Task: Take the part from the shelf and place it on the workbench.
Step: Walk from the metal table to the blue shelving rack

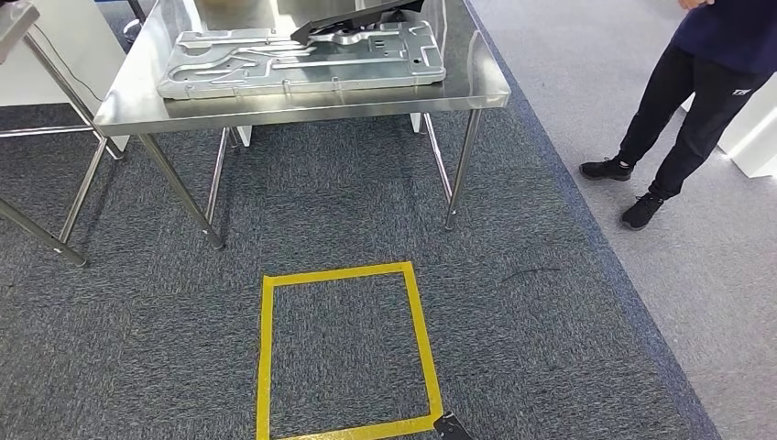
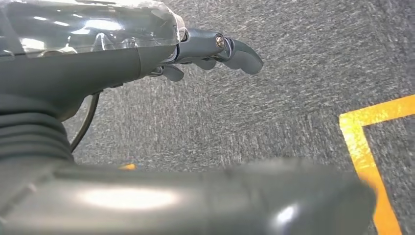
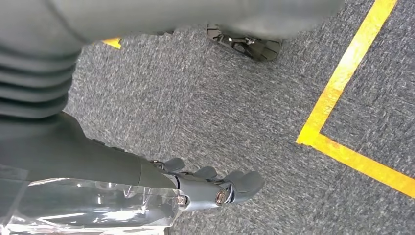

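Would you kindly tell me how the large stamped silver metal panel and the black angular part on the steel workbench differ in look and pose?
The large stamped silver metal panel is pale, shiny and ribbed; the black angular part is dark and matte. The panel lies flat and covers much of the steel workbench; the black part shows far less area and rises at a slant, its far end cut off by the picture's edge. Both sit on the workbench, the black part resting over the panel's far side.

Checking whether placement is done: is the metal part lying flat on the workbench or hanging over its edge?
Flat on it. In the head view the metal part lies wholly within the workbench top, a dark piece resting across its far side.
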You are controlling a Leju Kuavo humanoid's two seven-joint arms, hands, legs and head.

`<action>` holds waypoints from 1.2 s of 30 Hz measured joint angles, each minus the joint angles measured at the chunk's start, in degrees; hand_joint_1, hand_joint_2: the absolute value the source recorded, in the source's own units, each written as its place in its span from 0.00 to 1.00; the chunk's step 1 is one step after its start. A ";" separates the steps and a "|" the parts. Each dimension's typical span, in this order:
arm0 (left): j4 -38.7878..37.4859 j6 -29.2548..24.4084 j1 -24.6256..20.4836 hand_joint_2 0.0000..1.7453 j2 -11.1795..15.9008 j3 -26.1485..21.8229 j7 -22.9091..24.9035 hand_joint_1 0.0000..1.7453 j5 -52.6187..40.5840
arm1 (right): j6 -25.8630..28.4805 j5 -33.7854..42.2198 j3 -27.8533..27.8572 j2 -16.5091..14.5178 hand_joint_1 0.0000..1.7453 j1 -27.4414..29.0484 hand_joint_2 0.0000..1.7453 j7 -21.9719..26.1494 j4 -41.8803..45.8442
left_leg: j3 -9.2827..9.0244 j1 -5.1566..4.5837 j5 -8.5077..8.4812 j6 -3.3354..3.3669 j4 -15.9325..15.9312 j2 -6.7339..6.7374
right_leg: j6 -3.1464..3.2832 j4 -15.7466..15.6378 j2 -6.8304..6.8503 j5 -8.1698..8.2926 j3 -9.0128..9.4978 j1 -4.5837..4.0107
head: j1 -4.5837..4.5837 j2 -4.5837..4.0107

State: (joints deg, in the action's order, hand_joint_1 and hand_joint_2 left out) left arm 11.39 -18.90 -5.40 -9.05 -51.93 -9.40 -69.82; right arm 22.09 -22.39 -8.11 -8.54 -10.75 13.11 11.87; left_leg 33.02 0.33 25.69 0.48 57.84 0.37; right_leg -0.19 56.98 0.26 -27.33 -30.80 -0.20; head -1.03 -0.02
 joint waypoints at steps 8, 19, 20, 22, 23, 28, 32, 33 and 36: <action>0.00 1.70 -0.02 0.00 0.03 0.31 -1.13 0.00 -1.66 | -4.18 0.72 0.47 -0.14 0.00 -0.15 0.00 1.08 0.11 | 0.00 -0.16 -0.54 0.25 -0.59 -0.07 | -0.29 -0.46 0.09 0.35 -0.11 0.14 | 0.01 0.00; 0.00 2.51 -0.02 0.00 0.07 0.52 -1.18 0.00 -2.37 | -5.19 -2.18 0.77 -0.10 0.00 -0.16 0.00 -2.43 0.11 | 0.45 -0.11 -1.10 1.67 -0.74 -0.05 | -1.60 0.44 0.03 -0.20 -0.61 0.52 | 0.01 0.00; 0.00 2.51 -0.05 0.00 0.05 0.52 -1.19 0.00 -2.37 | -5.19 -2.20 0.77 -0.09 0.00 -0.16 0.00 -2.44 0.11 | 0.50 0.11 -1.37 1.87 -1.02 0.00 | -1.78 2.32 -0.05 -1.69 -1.39 0.54 | 0.01 0.00; -0.01 2.52 -0.05 0.00 0.04 0.52 -1.20 0.00 -2.37 | -5.19 -2.20 0.77 -0.04 0.00 -0.12 0.00 -2.47 0.10 | 0.91 0.23 -1.69 2.01 -1.17 0.04 | -2.13 9.28 -0.14 -6.18 -4.37 0.83 | 0.02 0.00; -0.01 2.53 -0.01 0.00 0.04 0.52 -1.17 0.00 -2.37 | -5.19 -2.20 0.77 -0.02 0.00 -0.07 0.00 -2.53 0.09 | 1.19 0.25 -1.83 1.94 -1.15 -0.04 | -2.31 12.98 -0.15 -8.06 -5.93 1.00 | 0.02 0.00; -0.01 2.55 0.04 0.00 0.03 0.50 -0.73 0.00 -2.33 | -5.60 -2.34 0.77 0.06 0.00 0.01 0.00 -2.84 0.09 | 2.38 0.57 -2.70 0.72 -0.71 -1.72 | -2.57 5.03 -1.31 -4.21 -0.18 1.83 | 0.02 0.00; -0.01 2.47 0.06 0.00 0.04 0.50 -0.37 0.00 -2.39 | -5.88 -2.76 0.76 0.05 0.00 -0.06 0.00 -2.69 0.09 | 2.76 0.53 -3.46 -0.92 -0.62 -3.11 | -1.08 -0.65 -1.95 -2.28 2.71 1.23 | 0.01 0.00; -0.01 2.46 0.15 0.00 0.04 0.50 -0.30 0.00 -2.43 | -6.01 -2.85 0.75 0.03 0.00 -0.10 0.00 -2.51 0.09 | 2.88 0.69 -3.56 -1.29 -0.60 -3.22 | -0.53 -0.67 -1.48 -2.04 2.64 1.19 | 0.01 0.00; -0.02 2.46 0.24 0.00 0.04 0.50 -0.08 0.00 -2.55 | -6.39 -3.12 0.73 -0.11 0.00 -0.25 0.00 -1.62 0.11 | 5.17 0.93 0.17 -1.83 4.59 -1.98 | 0.97 -0.95 0.03 -1.28 2.27 1.19 | 0.01 0.00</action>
State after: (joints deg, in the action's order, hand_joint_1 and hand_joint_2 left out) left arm 11.37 -16.44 -5.17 -9.01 -51.43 -9.48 -72.37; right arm 15.70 -25.51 -7.38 -8.65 -11.00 11.50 11.98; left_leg 38.19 1.26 25.86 -1.34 62.43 -1.61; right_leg 0.78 56.02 0.29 -28.61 -28.53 0.99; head -1.02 -0.02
